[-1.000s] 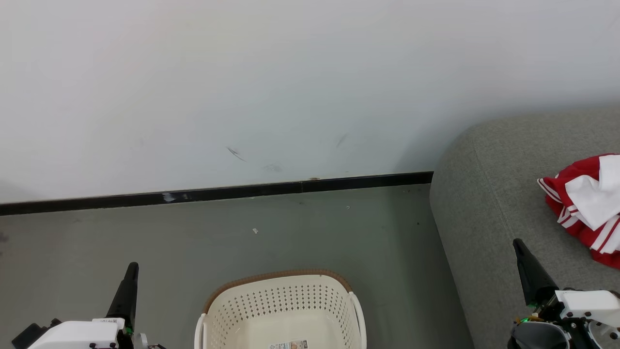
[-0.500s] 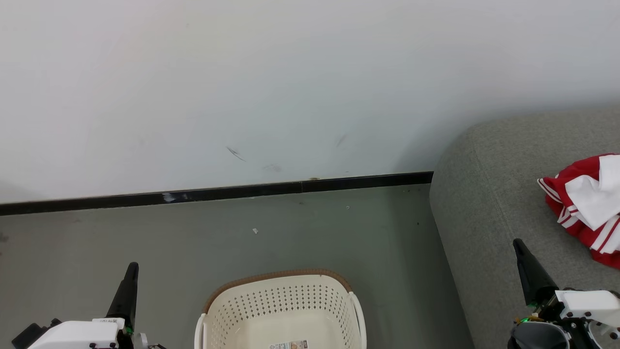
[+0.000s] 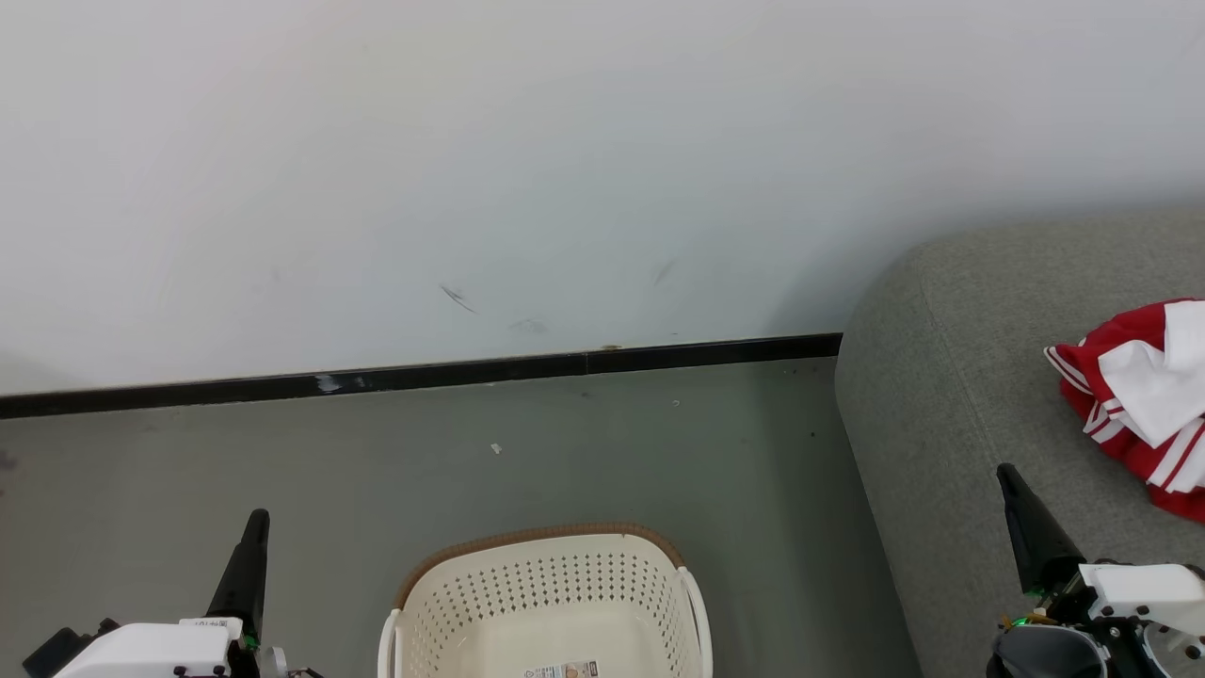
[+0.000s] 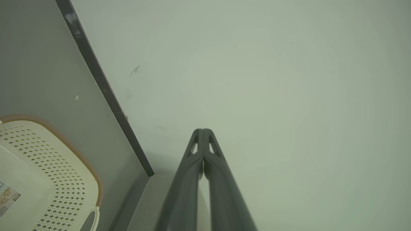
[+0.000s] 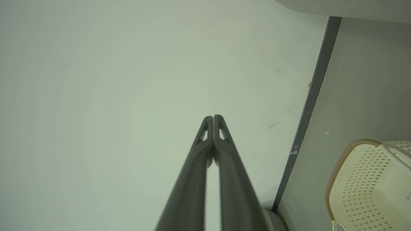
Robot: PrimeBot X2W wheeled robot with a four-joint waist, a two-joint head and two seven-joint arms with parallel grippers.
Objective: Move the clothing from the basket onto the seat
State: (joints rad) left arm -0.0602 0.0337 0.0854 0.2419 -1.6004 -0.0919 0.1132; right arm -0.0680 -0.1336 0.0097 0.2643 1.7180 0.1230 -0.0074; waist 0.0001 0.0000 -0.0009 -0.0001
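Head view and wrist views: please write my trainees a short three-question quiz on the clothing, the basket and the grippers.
1. True or false: the clothing lies on the seat.
2. What shows on the floor of the basket? A a label, B a red garment, C a shoe.
3. Fill in: the fingers of the left gripper and the right gripper are pressed ____.
Key: 1 true; 2 A; 3 shut.

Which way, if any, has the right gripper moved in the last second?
No. In the head view the right gripper sits at the same spot against the seat and the baseboard.
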